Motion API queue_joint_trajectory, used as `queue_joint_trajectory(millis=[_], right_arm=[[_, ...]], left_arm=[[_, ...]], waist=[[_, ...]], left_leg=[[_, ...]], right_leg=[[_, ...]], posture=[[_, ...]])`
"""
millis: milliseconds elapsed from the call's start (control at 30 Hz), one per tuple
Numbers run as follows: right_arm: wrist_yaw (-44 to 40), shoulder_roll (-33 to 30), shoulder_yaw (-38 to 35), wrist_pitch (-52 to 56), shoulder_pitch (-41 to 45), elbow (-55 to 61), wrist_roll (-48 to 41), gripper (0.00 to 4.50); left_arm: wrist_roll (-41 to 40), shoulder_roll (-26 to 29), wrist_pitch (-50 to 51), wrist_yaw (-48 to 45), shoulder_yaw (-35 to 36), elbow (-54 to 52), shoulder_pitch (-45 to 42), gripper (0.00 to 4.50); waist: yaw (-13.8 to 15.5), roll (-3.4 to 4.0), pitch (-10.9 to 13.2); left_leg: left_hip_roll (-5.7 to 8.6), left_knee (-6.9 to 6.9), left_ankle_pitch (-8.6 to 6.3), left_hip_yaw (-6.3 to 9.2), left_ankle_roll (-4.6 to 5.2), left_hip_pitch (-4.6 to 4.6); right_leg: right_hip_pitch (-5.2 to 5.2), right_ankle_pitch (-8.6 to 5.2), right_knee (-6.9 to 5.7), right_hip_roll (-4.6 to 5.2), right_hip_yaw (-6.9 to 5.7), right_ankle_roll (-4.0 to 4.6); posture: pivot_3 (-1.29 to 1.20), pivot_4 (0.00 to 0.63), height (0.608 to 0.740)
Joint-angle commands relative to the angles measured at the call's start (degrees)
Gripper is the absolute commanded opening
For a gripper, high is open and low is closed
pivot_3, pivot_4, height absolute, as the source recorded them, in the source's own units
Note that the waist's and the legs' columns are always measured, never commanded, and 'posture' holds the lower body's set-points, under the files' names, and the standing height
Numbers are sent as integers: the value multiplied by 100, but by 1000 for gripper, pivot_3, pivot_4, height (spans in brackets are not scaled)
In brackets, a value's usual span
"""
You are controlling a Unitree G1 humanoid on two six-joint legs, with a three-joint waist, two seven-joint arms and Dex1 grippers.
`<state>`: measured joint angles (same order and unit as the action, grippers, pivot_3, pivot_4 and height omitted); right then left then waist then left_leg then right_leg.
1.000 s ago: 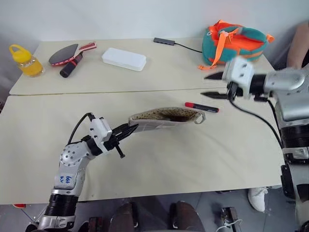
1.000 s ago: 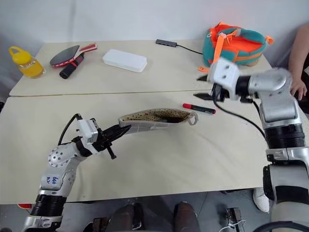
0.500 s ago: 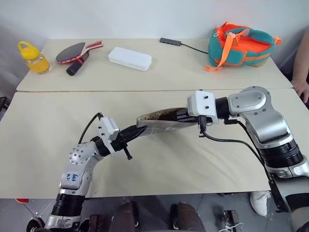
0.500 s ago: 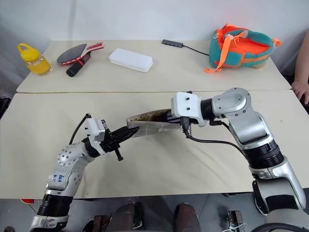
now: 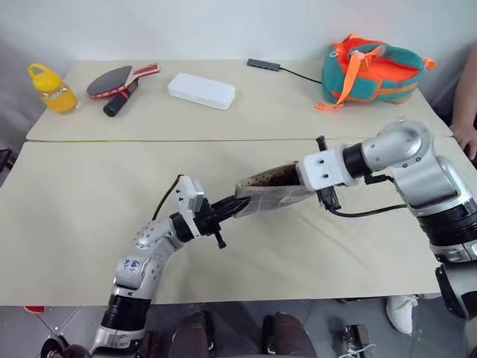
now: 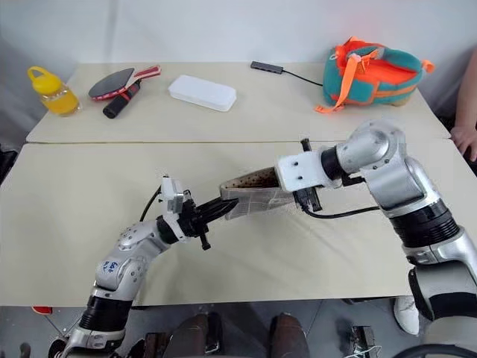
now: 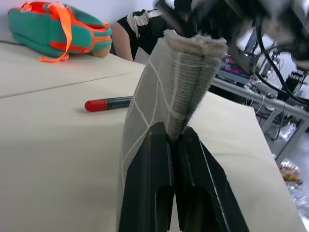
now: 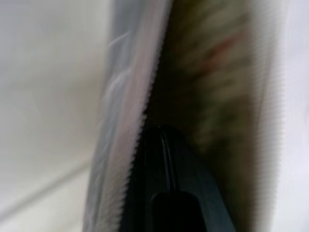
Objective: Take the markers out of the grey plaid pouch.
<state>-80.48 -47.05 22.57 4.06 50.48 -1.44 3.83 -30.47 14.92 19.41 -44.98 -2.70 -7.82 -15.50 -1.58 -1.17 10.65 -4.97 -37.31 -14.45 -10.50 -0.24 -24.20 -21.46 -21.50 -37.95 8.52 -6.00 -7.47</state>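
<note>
The grey plaid pouch hangs mid-frame above the surface, its lower left end clamped in the left end effector. The right end effector, fingers together, reaches into its open mouth from the right. In the left wrist view the red marker lies on the surface behind

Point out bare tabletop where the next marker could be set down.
Bare: the near table left of the left gripper, and the near edge below the pouch. Crowded: the far table, with bottle, paddle, white case, backpack.
</note>
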Motion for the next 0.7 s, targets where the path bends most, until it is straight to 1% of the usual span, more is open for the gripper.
queue_joint_trajectory(millis=[33,233,333,400,433,700], right_arm=[[241,188,124,-164,-15,-174,365,18],[698,540,78,-240,43,-429,633,18],[601,674,111,-49,99,-389,576,542],[527,722,161,-16,143,-316,592,1221],[494,741,177,28,138,-261,594,1418],[479,842,286,161,-124,-283,763,1418]], left_arm=[[19,-34,-151,-54,-14,-12,71,0],[59,-63,-228,0,57,116,129,0],[78,-60,-244,-12,51,186,131,0],[89,-64,-250,-24,42,226,135,0],[93,-66,-256,-29,35,229,137,0],[170,-64,-330,-69,-10,239,171,0]], waist=[[-22,0,0],[-25,0,0],[-22,0,0],[-24,0,0],[-25,0,0],[-23,0,0]], left_leg=[[0,-1,0,0,0,0],[-3,-8,1,0,-2,3],[-3,-8,1,1,-2,3],[-3,-8,1,1,-2,3],[-3,-8,1,1,-2,3],[-3,-8,1,1,-2,3]], right_leg=[[-1,0,-1,0,0,0],[2,0,-7,-1,2,0],[2,0,-7,-1,2,0],[2,0,-7,-1,2,0],[2,0,-8,-1,2,0],[2,0,-7,-1,1,0]], posture=[[0,150,740],[0,150,740],[0,150,740],[0,150,740],[0,150,740],[0,150,740]])
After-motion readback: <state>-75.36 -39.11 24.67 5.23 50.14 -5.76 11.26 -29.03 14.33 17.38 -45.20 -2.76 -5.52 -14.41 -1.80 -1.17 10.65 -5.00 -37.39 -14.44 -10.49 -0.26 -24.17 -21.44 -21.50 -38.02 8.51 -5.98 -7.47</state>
